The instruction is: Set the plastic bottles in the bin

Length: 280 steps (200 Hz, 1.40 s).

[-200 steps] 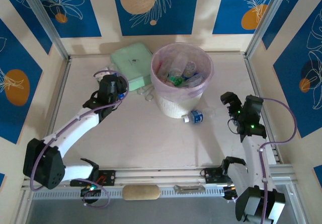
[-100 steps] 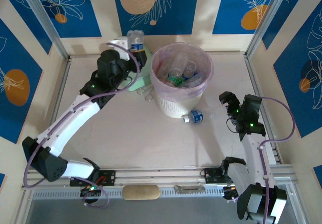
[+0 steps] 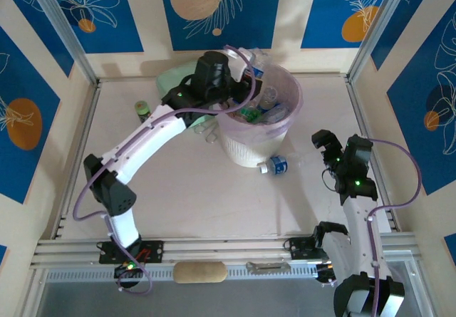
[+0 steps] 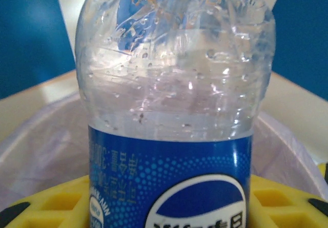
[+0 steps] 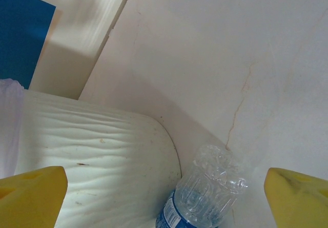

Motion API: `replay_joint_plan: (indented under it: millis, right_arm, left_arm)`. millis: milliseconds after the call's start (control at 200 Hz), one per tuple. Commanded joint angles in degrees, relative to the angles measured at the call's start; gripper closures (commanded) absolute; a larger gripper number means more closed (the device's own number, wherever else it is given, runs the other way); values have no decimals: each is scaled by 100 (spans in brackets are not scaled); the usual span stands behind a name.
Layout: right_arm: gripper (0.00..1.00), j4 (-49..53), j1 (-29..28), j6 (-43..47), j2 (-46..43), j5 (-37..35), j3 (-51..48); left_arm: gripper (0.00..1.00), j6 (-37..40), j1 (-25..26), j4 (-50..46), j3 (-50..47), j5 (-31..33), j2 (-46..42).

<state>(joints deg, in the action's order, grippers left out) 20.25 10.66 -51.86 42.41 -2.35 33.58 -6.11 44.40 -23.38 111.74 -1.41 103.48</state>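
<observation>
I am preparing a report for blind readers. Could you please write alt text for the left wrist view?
A clear plastic bottle with a blue label stands close up, gripped by the left end effector, whose yellow fingers show at both lower corners. Behind it is the pink-lined bin and a blue wall.

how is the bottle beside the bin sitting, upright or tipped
Tipped: the bottle lies on its side on the table, by the bin.

A short green-lidded dark jar (image 3: 142,108) stands on the pale table (image 3: 185,189) near a mint-green box (image 3: 165,83) — mostly hidden, perhaps flat.
</observation>
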Motion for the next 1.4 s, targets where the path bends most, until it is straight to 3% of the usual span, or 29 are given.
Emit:
replay_joint_plan:
  millis: [0, 390, 605, 715, 870, 1095, 1396]
  right_arm:
    - [1, 93, 0, 62, -67, -30, -2]
    - [1, 137, 7, 35, -152, 24, -10]
    - [1, 220, 7, 56, -207, 6, 29]
    - [1, 243, 7, 38, -207, 24, 38]
    - [1, 310, -2, 27, -168, 59, 54]
    - [1, 515, -67, -70, -46, 111, 120]
    - [1, 873, -731, -514, 342, 4, 149]
  left_arm:
    - [53, 490, 221, -703, 363, 153, 190]
    - [49, 690, 526, -1234, 749, 299, 702]
    - [16, 590, 532, -1234, 823, 447, 655]
    - [3, 477, 526, -992, 656, 582, 377]
    - [0, 333, 519, -13, -361, 884, -420]
    - [0, 255, 399, 1473, -2328, 1859, -1746]
    - [0, -1211, -614, 2040, -4771, 2090, -3059]
